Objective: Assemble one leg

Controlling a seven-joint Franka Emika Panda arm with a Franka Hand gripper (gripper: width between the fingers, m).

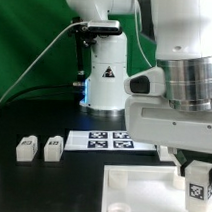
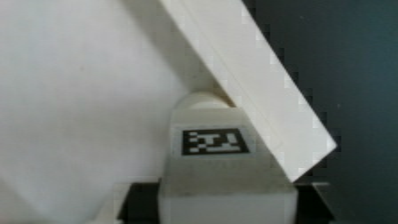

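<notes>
Gripper (image 1: 199, 176) low, clamping leg (image 2: 217, 150) upright.

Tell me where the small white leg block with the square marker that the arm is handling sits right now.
The small white leg block is at the exterior view's lower right, under the gripper, by the large white square tray-like piece; the wrist view shows it touching that piece's edge.

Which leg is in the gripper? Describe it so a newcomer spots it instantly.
Follow the big white robot arm on the exterior view's right down to its gripper, above the large white square tray-like piece. The small white stubby leg with a black-and-white marker sits clamped in it. The two alike legs lie loose on the black table at the exterior view's left.
</notes>
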